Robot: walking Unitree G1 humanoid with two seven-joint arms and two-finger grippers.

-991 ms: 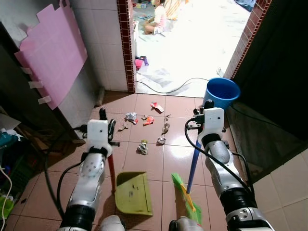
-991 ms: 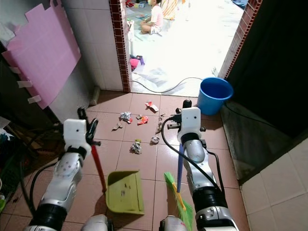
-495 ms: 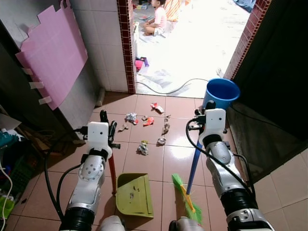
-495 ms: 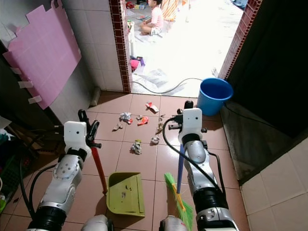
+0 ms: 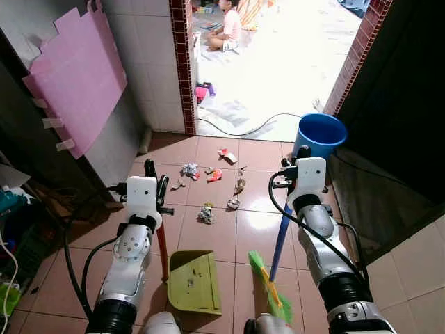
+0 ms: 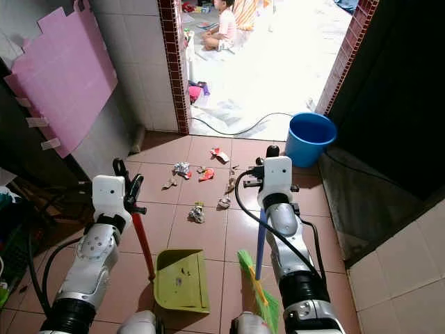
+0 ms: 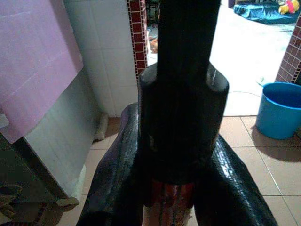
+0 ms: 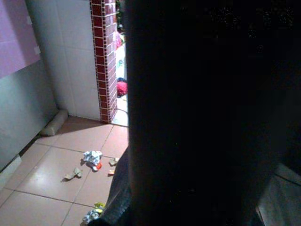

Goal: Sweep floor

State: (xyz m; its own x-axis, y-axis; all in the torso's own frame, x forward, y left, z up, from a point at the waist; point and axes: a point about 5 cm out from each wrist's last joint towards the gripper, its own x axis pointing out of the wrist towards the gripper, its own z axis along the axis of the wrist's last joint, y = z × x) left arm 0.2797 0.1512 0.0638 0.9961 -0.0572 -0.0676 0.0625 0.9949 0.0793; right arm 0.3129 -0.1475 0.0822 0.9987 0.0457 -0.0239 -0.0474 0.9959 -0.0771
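Several scraps of litter [image 5: 206, 214] lie on the brown tiled floor ahead of me, more litter [image 5: 214, 174] farther toward the doorway. My left gripper [image 5: 154, 181] is shut on the red handle [image 5: 161, 243] of a green dustpan [image 5: 193, 280], which rests on the floor near my feet. In the left wrist view the black fingers [image 7: 117, 188] clasp that red handle [image 7: 167, 205]. My right gripper [image 5: 297, 158] is shut on the blue broom handle [image 5: 279, 240]. The broom's green bristles [image 5: 272, 293] touch the floor to the right of the dustpan.
A blue bucket [image 5: 320, 136] stands at the right of the doorway. A cable [image 5: 243, 129] runs across the threshold. A pink board [image 5: 76, 76] leans on the left wall, with clutter [image 5: 14, 229] below it. A person [image 5: 229, 28] sits outside in bright light.
The view has hardly shifted. Both arms, the broom and the dustpan keep their places.
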